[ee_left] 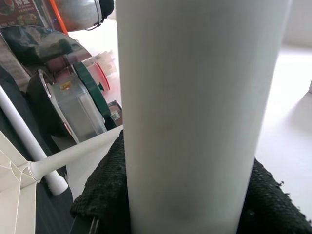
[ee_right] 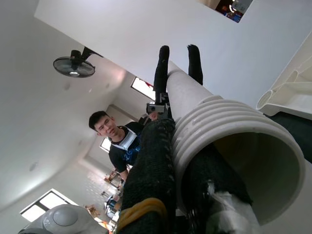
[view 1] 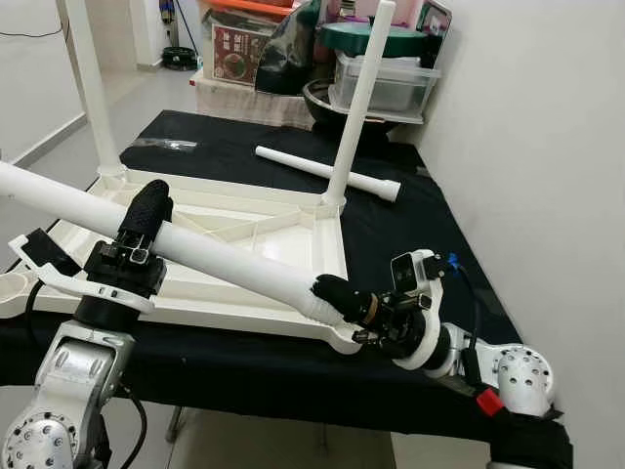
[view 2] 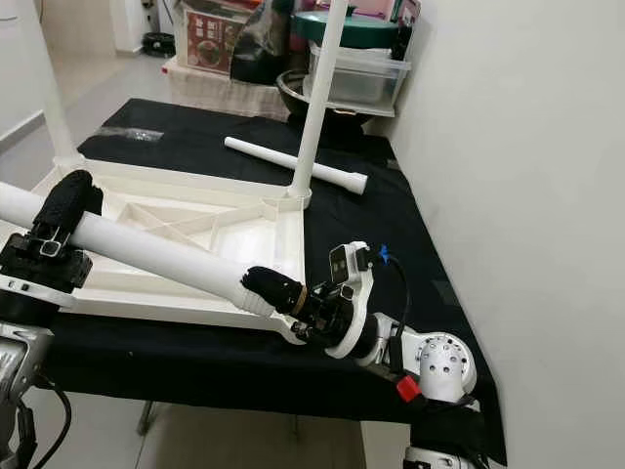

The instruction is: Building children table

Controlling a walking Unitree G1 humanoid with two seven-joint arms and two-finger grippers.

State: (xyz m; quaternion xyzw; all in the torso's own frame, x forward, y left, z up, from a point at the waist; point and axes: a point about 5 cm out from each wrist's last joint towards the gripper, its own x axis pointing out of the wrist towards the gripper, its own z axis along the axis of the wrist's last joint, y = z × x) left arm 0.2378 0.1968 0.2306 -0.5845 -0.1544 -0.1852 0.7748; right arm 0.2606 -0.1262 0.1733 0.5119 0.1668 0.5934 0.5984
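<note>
1. While I hold the white table leg [view 1: 225,259] between both arms, it is slanted high over the near edge of the upturned tabletop [view 1: 244,244], its ribbed threaded end well above the near right corner socket [view 1: 344,340].
2. My right gripper [view 1: 342,298] is clamped on the leg's threaded end; in the right wrist view one finger [ee_right: 148,170] lies along the outside and the other [ee_right: 209,168] appears to sit inside the hollow mouth.
3. My left gripper [view 1: 145,210] is closed around the leg further up the shaft, its fingers wrapped tight against the tube in the left wrist view.
4. Two legs already stand upright in the far corners: one at the right [view 1: 359,107], one at the left [view 1: 90,88].
5. A fourth leg [view 1: 327,171] lies loose on the black cloth [view 1: 410,225] beyond the tabletop.
6. A person [ee_right: 117,141] stands behind the leg's far end in the right wrist view.
7. I judge the step to be seating this leg in the socket, not yet done.
8. Risks: the leg is far from upright, so starting the thread now could cross it; the finger inside the mouth would block entry; swinging the long tube up could knock a standing leg or reach the person.
</note>
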